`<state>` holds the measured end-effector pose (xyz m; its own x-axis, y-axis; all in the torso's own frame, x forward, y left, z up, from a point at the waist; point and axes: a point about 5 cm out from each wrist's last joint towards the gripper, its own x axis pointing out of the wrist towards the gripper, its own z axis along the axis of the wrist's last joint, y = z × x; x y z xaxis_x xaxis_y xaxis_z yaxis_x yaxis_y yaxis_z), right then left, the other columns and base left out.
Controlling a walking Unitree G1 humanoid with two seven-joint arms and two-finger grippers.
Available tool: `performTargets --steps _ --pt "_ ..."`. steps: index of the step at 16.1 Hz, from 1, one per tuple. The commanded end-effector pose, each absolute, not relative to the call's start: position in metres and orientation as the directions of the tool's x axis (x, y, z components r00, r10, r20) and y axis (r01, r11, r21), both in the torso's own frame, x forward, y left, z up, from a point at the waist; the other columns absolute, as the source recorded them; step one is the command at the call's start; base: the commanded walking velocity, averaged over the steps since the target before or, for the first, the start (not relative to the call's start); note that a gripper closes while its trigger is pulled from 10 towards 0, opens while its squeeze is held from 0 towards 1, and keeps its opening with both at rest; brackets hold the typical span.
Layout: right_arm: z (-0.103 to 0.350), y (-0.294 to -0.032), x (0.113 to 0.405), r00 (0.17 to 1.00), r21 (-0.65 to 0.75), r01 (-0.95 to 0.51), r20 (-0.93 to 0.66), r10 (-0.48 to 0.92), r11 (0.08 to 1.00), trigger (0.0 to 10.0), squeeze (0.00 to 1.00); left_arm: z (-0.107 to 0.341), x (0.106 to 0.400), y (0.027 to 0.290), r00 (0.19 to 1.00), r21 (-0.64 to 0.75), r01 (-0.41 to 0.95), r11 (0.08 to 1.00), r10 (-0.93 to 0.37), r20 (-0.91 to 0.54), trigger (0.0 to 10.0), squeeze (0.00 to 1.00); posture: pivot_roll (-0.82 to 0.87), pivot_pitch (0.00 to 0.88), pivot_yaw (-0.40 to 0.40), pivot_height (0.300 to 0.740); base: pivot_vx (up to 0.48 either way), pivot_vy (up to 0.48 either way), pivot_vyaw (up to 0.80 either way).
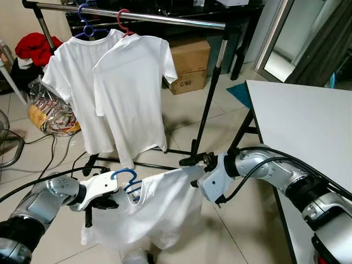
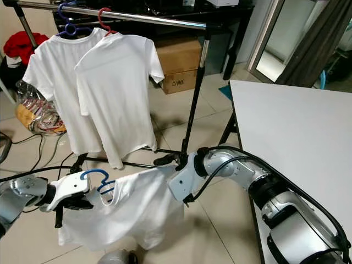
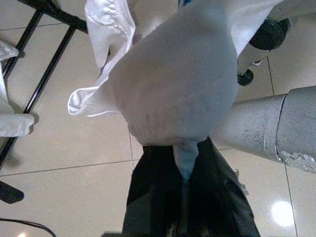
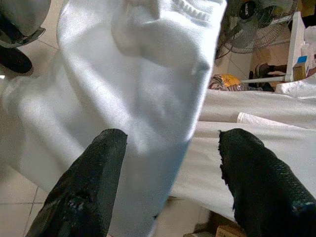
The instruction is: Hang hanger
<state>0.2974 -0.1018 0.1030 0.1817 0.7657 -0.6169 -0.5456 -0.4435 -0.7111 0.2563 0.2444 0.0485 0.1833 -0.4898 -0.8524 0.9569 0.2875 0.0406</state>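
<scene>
1. The blue hanger (image 1: 125, 177), with a white T-shirt (image 1: 151, 212) draped on it, was held low, well below the rail (image 1: 132, 16) of the clothes rack and in front of it, well above the floor.
2. The hanger's hook was seen rising just beside the left hand (image 1: 102, 193); its long axis was judged to run roughly parallel to the rail, from the left hand toward the right hand (image 1: 193, 161).
3. The left hand was clenched on the hanger through the shirt's near shoulder, as the left wrist view suggested.
4. The right hand was spread apart, its fingers (image 4: 86, 190) either side of the shirt's far shoulder without pinching it.
5. Two white shirts (image 1: 124, 88) on a purple hanger (image 1: 85, 25) and a red hanger (image 1: 124, 22) already hung near the rail's left end; bare rail was left toward the right upright.
6. The coming move was judged to be a lift up and forward to that bare stretch, the left hand being nearer the hook.
</scene>
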Motion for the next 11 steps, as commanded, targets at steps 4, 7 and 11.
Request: performTargets --steps 4,7,11 --pt "0.106 -0.094 0.293 0.152 -0.695 -0.574 -0.611 0.777 -0.434 10.0 0.0 0.052 0.263 0.238 0.152 0.047 0.974 0.22 -0.492 -0.857 10.0 0.0 0.09 0.0 0.015 0.74 0.0 0.0 0.0" --pt "0.092 -0.09 0.286 0.128 -0.656 -0.565 -0.669 0.732 -0.501 10.0 0.0 0.055 0.268 0.236 0.144 0.064 0.982 0.18 -0.475 -0.868 10.0 0.0 0.09 0.0 0.014 0.74 0.0 0.0 0.0" --pt "0.079 -0.08 0.282 0.156 -0.658 -0.582 -0.666 0.729 -0.477 10.0 0.0 0.059 0.272 0.232 0.127 0.081 0.99 0.118 -0.456 -0.881 10.0 0.0 0.09 0.0 0.014 0.74 0.0 0.0 0.0"
